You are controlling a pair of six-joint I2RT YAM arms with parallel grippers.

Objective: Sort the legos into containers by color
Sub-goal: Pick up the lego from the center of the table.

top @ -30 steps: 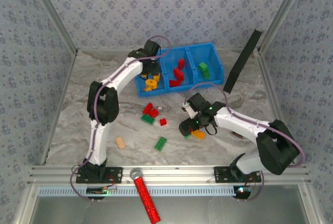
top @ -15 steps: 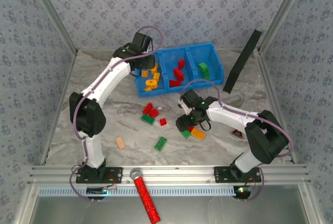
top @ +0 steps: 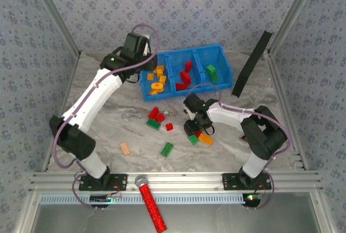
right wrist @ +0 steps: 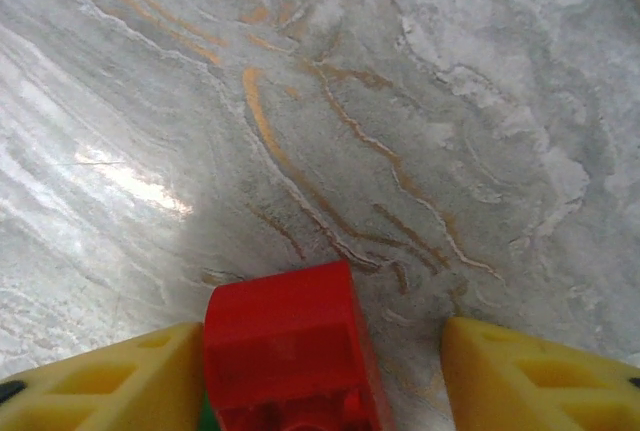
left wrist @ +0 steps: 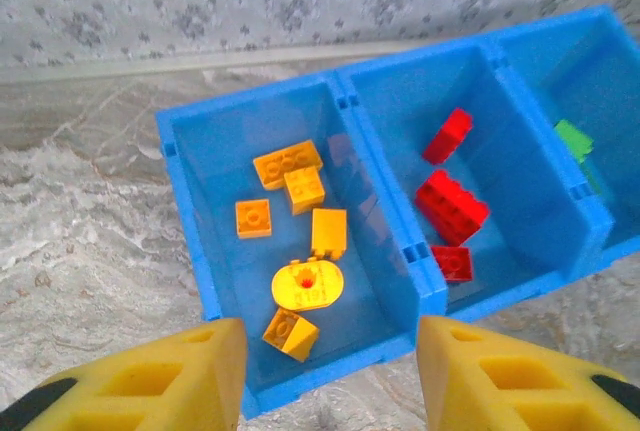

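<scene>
The blue tray [top: 184, 93] stands at the back with yellow-orange legos [top: 157, 79] in its left compartment, red ones [top: 185, 77] in the middle and green ones [top: 211, 72] on the right. My left gripper [top: 145, 61] hovers open by the tray's left end, its jaws [left wrist: 330, 351] holding nothing, high above the table. My right gripper [top: 195, 130] is low on the table, still open. A red brick [right wrist: 290, 351] lies between its jaws against the left finger, with a gap to the right finger [right wrist: 530, 376]. A green brick [top: 193, 139] and an orange brick [top: 206, 139] lie beside it.
Loose on the table are red bricks [top: 157, 115], a green brick [top: 153, 124], a small red one [top: 170, 127] and another green one [top: 167, 149]. A tan ridged block [top: 125, 148] lies at the left. A red glittery stick [top: 151, 203] rests on the front rail and a black strip [top: 251, 62] leans at the back right.
My left arm has swung back and left, off the yellow compartment. My right gripper has shifted left and down around the red brick, and its jaws have narrowed.
</scene>
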